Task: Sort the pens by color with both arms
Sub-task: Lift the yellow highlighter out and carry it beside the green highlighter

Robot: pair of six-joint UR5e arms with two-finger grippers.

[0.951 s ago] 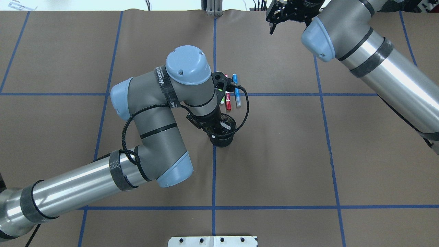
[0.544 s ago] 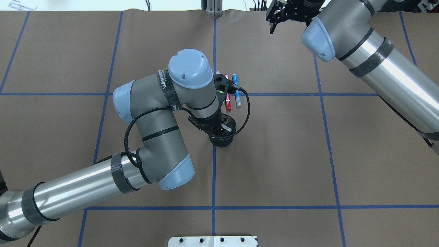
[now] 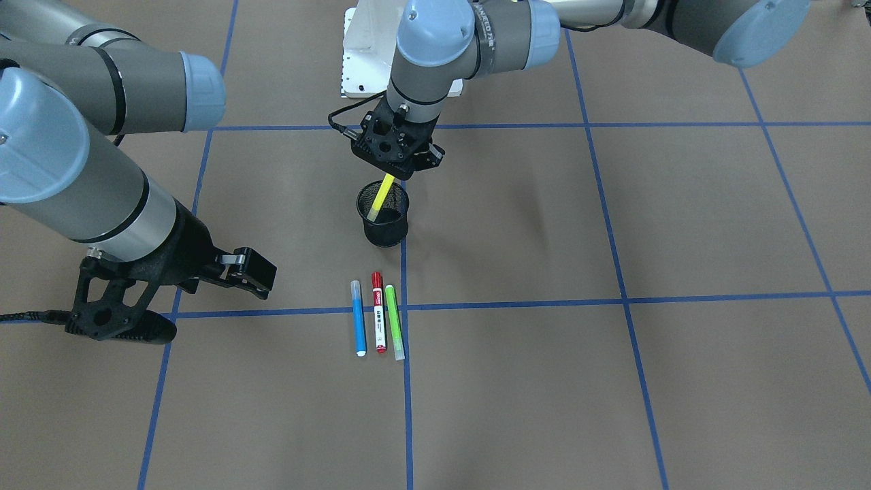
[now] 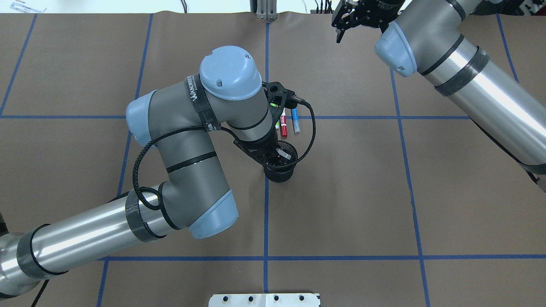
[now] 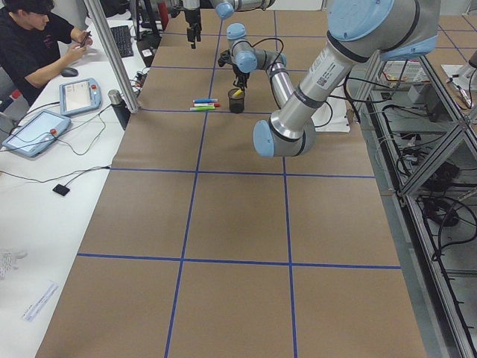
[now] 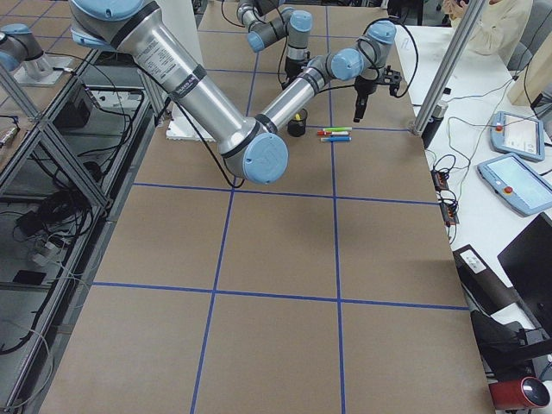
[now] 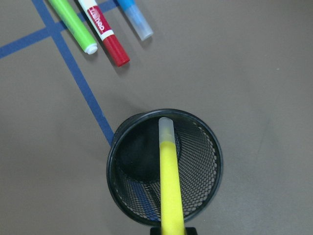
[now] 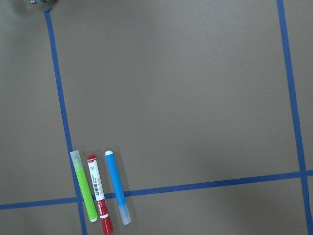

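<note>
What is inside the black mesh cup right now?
Only the yellow pen, tilted, its lower end in the mesh cup, its top in the left gripper. The cup floor beside it looks bare; the strip under the pen is covered.

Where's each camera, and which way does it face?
Front-facing: across the table, facing the robot; both arms, left gripper holding the yellow pen in the mesh cup.
Overhead: behind the robot, looking forward, down; both arms.
Exterior left: table's left end; left arm nearest.
Exterior right: table's right end; right arm nearest.
Left wrist: down into cup; no arm.
Right wrist: down at table; no arm.
Shared: both wrists see green pen, red pen, blue pen.
</note>
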